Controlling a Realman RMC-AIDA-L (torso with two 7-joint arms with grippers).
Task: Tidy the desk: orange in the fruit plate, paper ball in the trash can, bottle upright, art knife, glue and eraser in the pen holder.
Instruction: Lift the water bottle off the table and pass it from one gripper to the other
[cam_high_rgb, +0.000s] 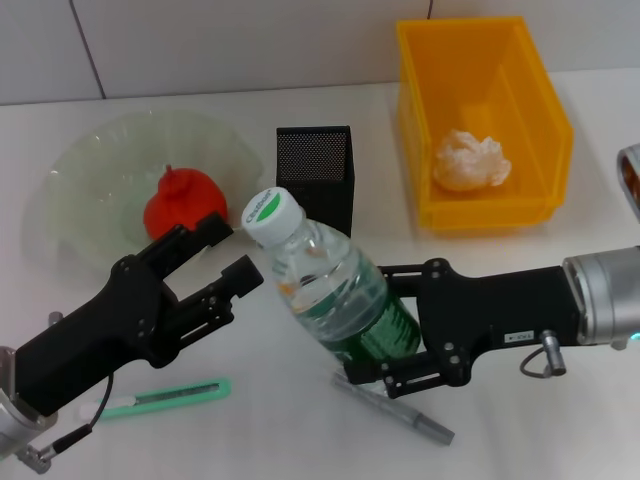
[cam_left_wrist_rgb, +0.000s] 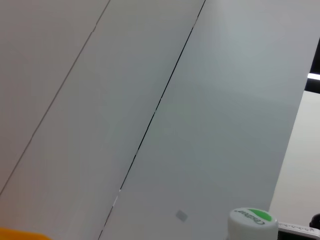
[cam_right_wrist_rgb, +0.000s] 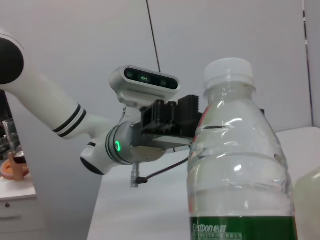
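The white counter (cam_high_rgb: 560, 420) runs smooth and matte up to a pale panelled wall with thin dark seams. At the back right stands the trash can (cam_high_rgb: 415, 130), a bright yellow rectangular plastic bin with tall walls, and the paper ball (cam_high_rgb: 470, 160), a crumpled white wad, lies on its floor. At the back left sits the fruit plate (cam_high_rgb: 80, 170), translucent pale-green glass with a ruffled rim, holding the red-orange, dimpled orange (cam_high_rgb: 182, 205), knob up. Between them stands the pen holder (cam_high_rgb: 314, 170), a square black metal-mesh cup.

The right gripper (cam_high_rgb: 385, 325) reaches in from the right, its black fingers pinching the bottle (cam_high_rgb: 330, 290) around the dark green label. The clear, ribbed plastic bottle tilts, its long axis leaning so the white cap points up and toward the back left. The left gripper (cam_high_rgb: 232, 255) hangs just beside the cap, fingers spread and apart from the bottle.

A green art knife (cam_high_rgb: 165, 397) lies flat at the front left, lengthwise left to right. A grey pen-like stick (cam_high_rgb: 395, 410) lies under the right gripper.
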